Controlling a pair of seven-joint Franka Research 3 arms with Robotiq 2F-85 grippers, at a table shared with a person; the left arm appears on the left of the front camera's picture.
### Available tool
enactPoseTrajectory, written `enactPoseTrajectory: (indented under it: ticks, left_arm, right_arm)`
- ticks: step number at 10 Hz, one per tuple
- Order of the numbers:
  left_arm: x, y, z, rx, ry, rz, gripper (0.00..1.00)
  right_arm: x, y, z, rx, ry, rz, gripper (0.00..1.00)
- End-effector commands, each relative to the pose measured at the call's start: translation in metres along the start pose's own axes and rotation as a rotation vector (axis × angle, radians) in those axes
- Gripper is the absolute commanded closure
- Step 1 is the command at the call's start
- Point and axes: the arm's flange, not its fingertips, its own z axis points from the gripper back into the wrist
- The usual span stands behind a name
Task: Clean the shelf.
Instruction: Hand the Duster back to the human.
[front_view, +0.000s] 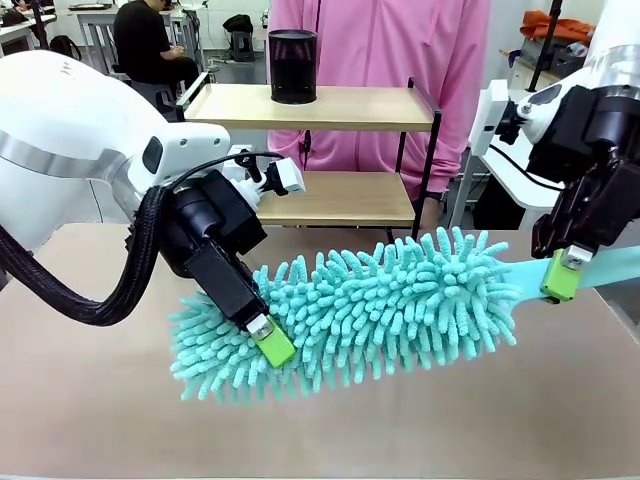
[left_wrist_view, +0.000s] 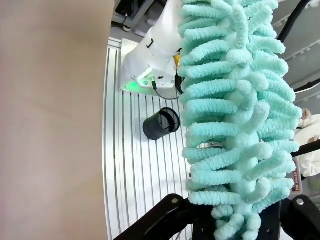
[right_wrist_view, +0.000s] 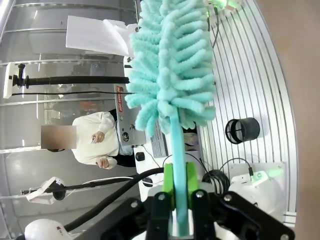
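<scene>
You are looking at one duster (front_view: 390, 300) over the table (front_view: 80, 400): left claw (front_view: 272, 343) pinching its fluffy head, right claw (front_view: 560, 275) clamping its handle. One shelf (front_view: 330, 108) is standing beyond, carrying one cup (front_view: 292, 65).

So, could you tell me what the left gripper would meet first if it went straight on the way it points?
The left gripper is shut on the duster; straight on it would probably meet nothing close beyond it, though depth is unclear.

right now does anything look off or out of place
One oddity: the left claw is shut on the fluffy head of the teal duster, not its handle, which the right claw holds. The black cup stands upright on the shelf.
</scene>
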Motion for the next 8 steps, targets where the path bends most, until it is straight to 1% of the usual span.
enactPoseTrajectory:
  ticks: [1,5,6,7,8]
  left_arm:
    - [-0.006,0.001,-0.005,0.012,0.005,-0.027,1.00]
    - [-0.006,0.004,-0.005,0.012,0.011,-0.024,1.00]
    - [-0.006,0.004,-0.004,0.013,0.009,-0.025,1.00]
    - [-0.007,0.003,-0.001,0.017,0.009,-0.032,1.00]
    - [-0.008,0.001,0.003,0.022,0.008,-0.039,1.00]
  right_arm:
    - [0.000,0.001,0.002,0.026,-0.022,0.003,0.88]
    - [-0.002,-0.002,0.002,0.037,-0.007,-0.005,0.88]
    - [-0.003,-0.002,0.002,0.043,0.005,0.001,0.31]
    - [-0.005,-0.001,0.003,0.048,-0.001,-0.004,0.31]
    - [-0.010,0.000,0.009,0.060,-0.051,0.004,0.00]
